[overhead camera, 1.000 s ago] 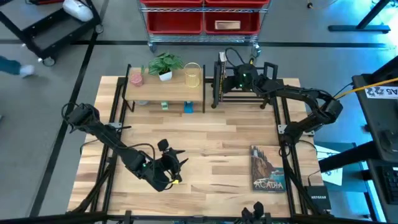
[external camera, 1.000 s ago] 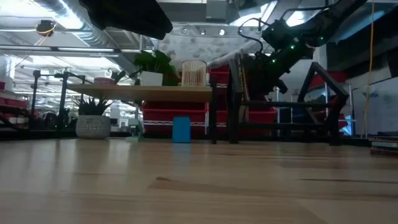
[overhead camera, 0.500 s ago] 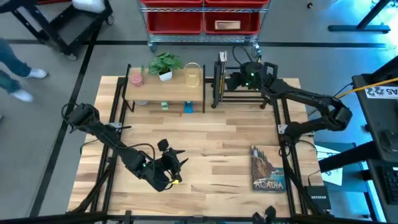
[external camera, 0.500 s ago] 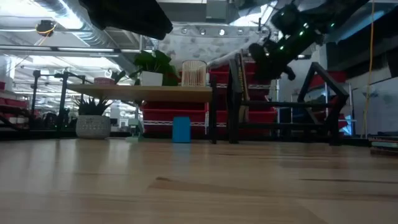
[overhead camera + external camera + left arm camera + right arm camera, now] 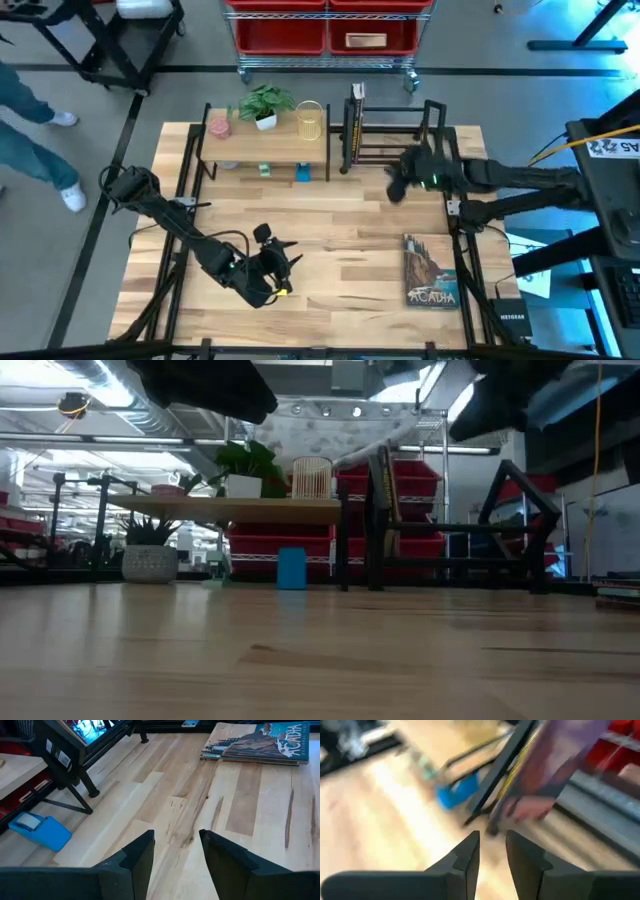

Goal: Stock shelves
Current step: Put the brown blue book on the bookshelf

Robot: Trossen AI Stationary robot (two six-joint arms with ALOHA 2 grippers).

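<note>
The right gripper (image 5: 397,186) had pulled back from the black book rack (image 5: 392,133) to hover just in front of it, fingers narrowly parted and empty, one book (image 5: 353,128) standing inside. Leftward, the wood-topped shelf (image 5: 265,133) and the left gripper (image 5: 284,262), parted and empty, had not moved. At right, the Acadia book (image 5: 431,270) lay flat on the table (image 5: 340,220), probably next to stock.

I see a smooth pale wood tabletop (image 5: 330,230), a black metal book rack (image 5: 395,135) and a glossy-covered book (image 5: 431,270)
</note>
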